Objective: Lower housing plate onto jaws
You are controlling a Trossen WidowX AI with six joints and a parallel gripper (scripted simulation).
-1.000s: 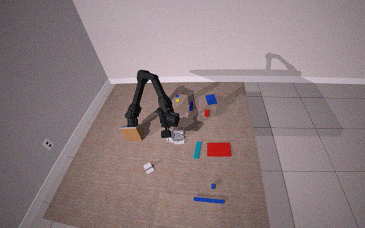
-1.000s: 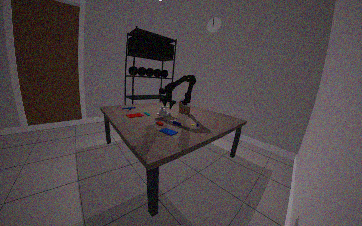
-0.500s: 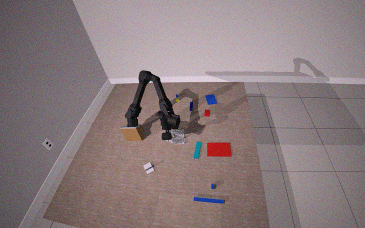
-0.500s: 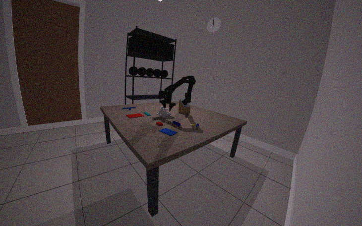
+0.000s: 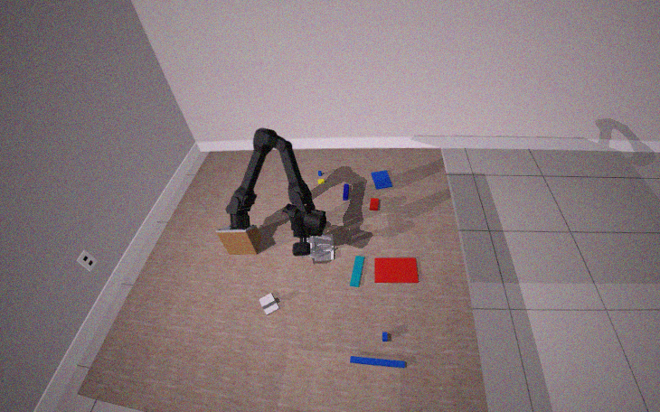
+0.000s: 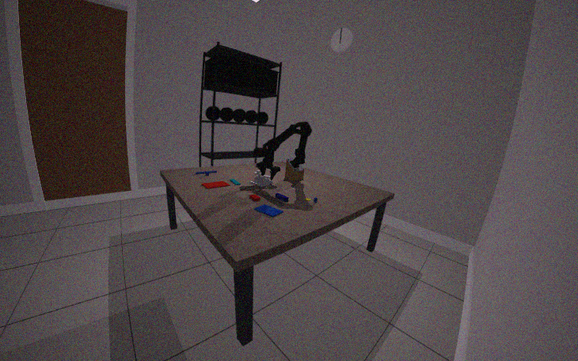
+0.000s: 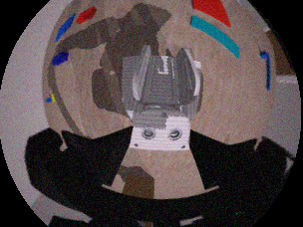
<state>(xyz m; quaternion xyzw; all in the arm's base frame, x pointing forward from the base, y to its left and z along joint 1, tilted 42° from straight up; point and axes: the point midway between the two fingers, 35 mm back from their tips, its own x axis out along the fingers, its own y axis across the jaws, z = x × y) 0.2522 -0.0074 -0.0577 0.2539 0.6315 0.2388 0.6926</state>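
The housing plate [image 7: 160, 134], white with two round holes, is held between my gripper's [image 7: 159, 149] [image 5: 314, 248] [image 6: 268, 172] black fingers. It hangs at the near end of the grey base assembly [image 7: 161, 82] [image 5: 323, 249] [image 6: 260, 180], which carries the two dark grey jaws side by side. The plate looks close above the assembly; whether it touches the jaw stubs is hidden. The gripper is shut on the plate's sides.
On the table top lie a red flat square [image 5: 395, 269], a teal bar [image 5: 357, 270], a long blue bar [image 5: 377, 361], a small blue cube [image 5: 384, 336], a white block [image 5: 268, 303], a blue tile [image 5: 381, 179] and a small red block [image 5: 374, 204]. The arm stands on a wooden block [image 5: 238, 240].
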